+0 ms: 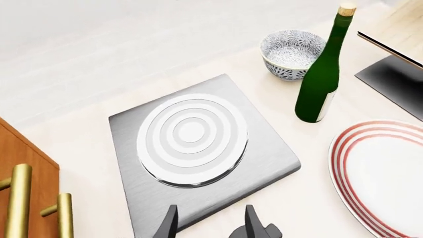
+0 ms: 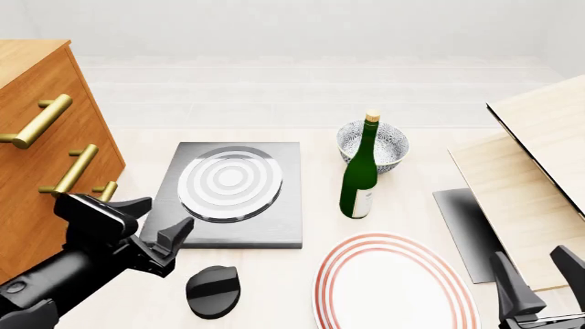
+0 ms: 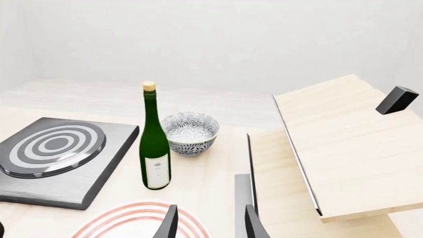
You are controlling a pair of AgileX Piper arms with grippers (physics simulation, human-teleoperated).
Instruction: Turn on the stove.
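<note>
- The stove [image 2: 288, 226] is a flat grey metal slab lying left of centre in the front view, with a round burner [image 2: 229, 181] of concentric silver rings set toward its upper left part.
- Its black knob [image 2: 212, 291] lies apart from the slab, on the table [image 2: 274, 281] just below the slab's lower edge, near the bottom of the frame; the raised ridge appears to run roughly upward and to the right, though that is hard to read.
- The left gripper [image 2: 151, 229] hangs over the slab's lower left corner, jaws spread wide and holding nothing; the knob sits below and slightly right of it in the frame, near but not touching.
- In the left wrist view the two fingertips frame the slab's near edge and the knob's top shows at the bottom edge, by the right fingertip.
- The left arm is judged the plainly nearer one: it needs a short drop toward the lower frame edge, jaws set across the ridge.
- The right gripper [image 2: 539, 274] sits in the lower right corner, well apart from the knob, jaws parted and empty.
- Between them lies a white plate [image 2: 396, 284] with red rim rings, bottom centre.
- A green wine bottle [image 2: 360, 171] stands upright just right of the slab, a patterned bowl [image 2: 388, 147] behind it.
- A wooden drawer cabinet [image 2: 41, 137] with brass handles fills the left edge.
</note>
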